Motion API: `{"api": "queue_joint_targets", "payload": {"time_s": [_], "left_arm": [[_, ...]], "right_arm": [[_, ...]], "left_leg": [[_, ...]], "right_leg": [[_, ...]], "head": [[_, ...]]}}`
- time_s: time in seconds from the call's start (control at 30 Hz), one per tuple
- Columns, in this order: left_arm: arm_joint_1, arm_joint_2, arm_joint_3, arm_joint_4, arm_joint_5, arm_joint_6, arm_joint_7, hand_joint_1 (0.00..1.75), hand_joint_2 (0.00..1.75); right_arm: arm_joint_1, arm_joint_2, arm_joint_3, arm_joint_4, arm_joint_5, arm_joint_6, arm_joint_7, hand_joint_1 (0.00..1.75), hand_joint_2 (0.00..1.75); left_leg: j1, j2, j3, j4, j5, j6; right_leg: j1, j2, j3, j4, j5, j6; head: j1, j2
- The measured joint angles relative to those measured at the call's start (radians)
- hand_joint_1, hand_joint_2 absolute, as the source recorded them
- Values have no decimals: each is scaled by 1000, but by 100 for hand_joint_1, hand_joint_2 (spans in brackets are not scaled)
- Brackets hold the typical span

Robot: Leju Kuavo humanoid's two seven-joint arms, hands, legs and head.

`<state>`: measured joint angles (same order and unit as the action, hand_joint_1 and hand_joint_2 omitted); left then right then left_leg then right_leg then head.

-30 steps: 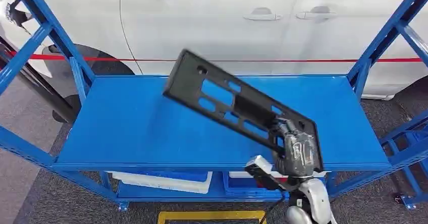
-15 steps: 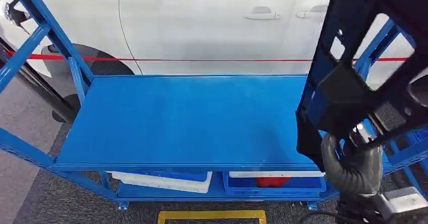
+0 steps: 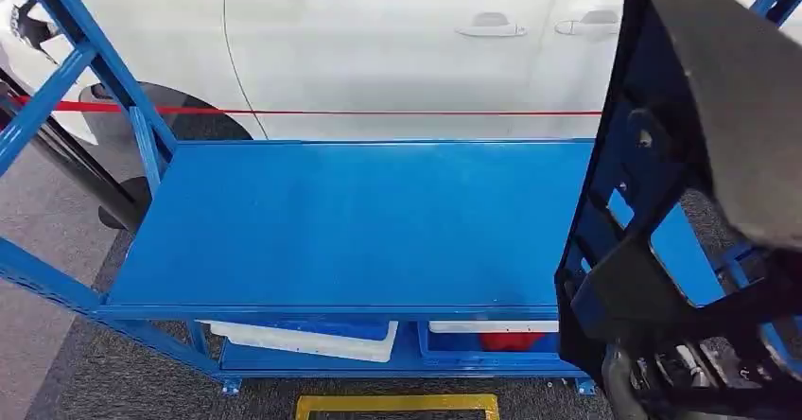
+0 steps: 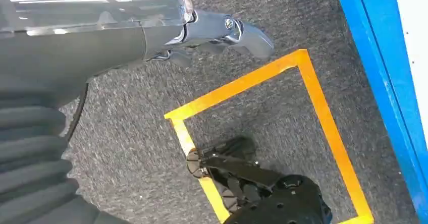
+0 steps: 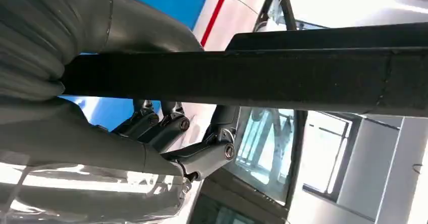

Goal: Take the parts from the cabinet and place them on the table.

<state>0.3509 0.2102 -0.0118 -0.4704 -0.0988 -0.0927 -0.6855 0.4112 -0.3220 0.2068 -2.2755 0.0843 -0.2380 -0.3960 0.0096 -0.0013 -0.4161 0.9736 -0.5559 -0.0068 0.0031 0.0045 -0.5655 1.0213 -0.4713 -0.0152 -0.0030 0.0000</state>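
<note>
**Black plastic part held high beside blue cabinet**

The black plastic part (image 3: 695,136), a flat slotted panel with rectangular cut-outs, stands nearly upright at the right of the head view, raised close to the camera and clear of the shelf. The right hand (image 5: 166,133) grips it: in the right wrist view the thick grey thumb lies across one side of the panel's dark edge (image 5: 242,77) and the darker fingers (image 5: 202,156) curl in on the other side, clamped on it. The hand itself sits low under the part in the head view, mostly hidden by it.

The left hand (image 4: 222,32) hangs above grey carpet (image 4: 126,133) and a yellow taped square (image 4: 242,85), holding nothing, its fingers stretched out loosely and slightly apart.

Beyond the part, the cabinet's blue shelf (image 3: 350,221) lies bare between slanted blue uprights (image 3: 90,56). Under it, on the lower level, a white tray (image 3: 312,341) sits beside a blue bin (image 3: 473,344) with something red (image 3: 511,340) inside. Farthest back, a white car (image 3: 407,51) with 2 door handles and a thin red tape strung in front of it stands just behind the cabinet.
</note>
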Motion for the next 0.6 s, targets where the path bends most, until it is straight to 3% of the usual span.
{"api": "queue_joint_targets", "payload": {"time_s": [0.2, 0.6], "left_arm": [[-2, -21, 72, 0, -66, -34, -2, 0, 175], [-42, -48, 221, 54, -181, -24, -2, 0, 175]], "right_arm": [[35, 0, 5, -4, -16, -3, -7, 175, 175], [55, 13, 66, -6, -37, -55, -48, 175, 175]], "left_leg": [[0, 0, 0, 0, 0, 0], [0, 0, 0, 0, 0, 0]], "right_leg": [[0, 0, 0, 0, 0, 0], [0, 0, 0, 0, 0, 0]], "head": [[0, 0], [-1, 0]]}}
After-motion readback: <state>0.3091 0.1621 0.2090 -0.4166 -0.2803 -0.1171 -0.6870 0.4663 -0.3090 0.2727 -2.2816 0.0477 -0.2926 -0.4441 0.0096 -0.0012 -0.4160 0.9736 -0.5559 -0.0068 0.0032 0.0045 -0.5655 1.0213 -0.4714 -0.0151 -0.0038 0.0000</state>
